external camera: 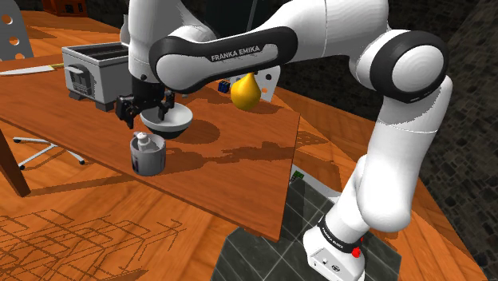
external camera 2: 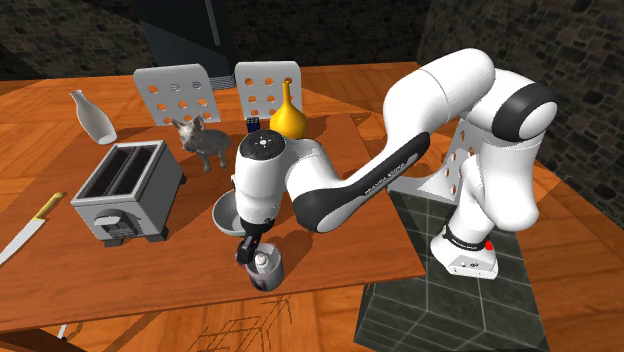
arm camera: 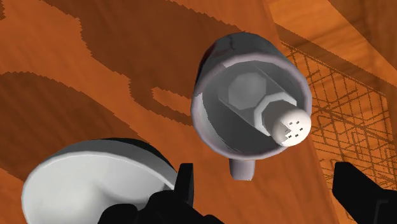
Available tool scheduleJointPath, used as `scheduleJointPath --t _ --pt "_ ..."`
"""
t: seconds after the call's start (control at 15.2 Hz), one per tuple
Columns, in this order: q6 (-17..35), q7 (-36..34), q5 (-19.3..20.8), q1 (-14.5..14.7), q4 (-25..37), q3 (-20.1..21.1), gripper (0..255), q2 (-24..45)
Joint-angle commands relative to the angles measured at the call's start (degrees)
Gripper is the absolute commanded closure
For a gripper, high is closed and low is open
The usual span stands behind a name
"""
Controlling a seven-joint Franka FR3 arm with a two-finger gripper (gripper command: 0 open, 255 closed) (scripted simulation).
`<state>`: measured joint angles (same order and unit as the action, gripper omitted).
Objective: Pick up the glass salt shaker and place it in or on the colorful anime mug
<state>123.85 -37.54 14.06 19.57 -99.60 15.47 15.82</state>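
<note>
We see salt shaker (arm camera: 280, 118) lying tilted inside grey mug (arm camera: 207, 124), cap at rim. Gripper (external camera: 148, 114) above mug, fingers spread wide, grasping nothing. Step, we judge: clear away. We rise straight up from mug, fingers wide, avoiding rim and bowl (arm camera: 89, 181) just beside mug.

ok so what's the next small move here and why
Probably lift the gripper straight up and away. The salt shaker already sits inside the grey mug, the fingers stand open and touch nothing, and the bowl is close beside, so a sideways move risks a bump.
</note>
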Motion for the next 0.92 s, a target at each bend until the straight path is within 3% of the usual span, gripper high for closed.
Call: scheduleJointPath --t 0.0,0.33,0.86 --pt "0.0 0.0 0.0 0.0 0.0 0.0 0 0.0" --pt "-5.87 0.92 -1.45 0.11 2.86 0.61 0 -3.16" --pt "-5.87 0.92 -1.45 0.11 2.86 0.61 0 -3.16"
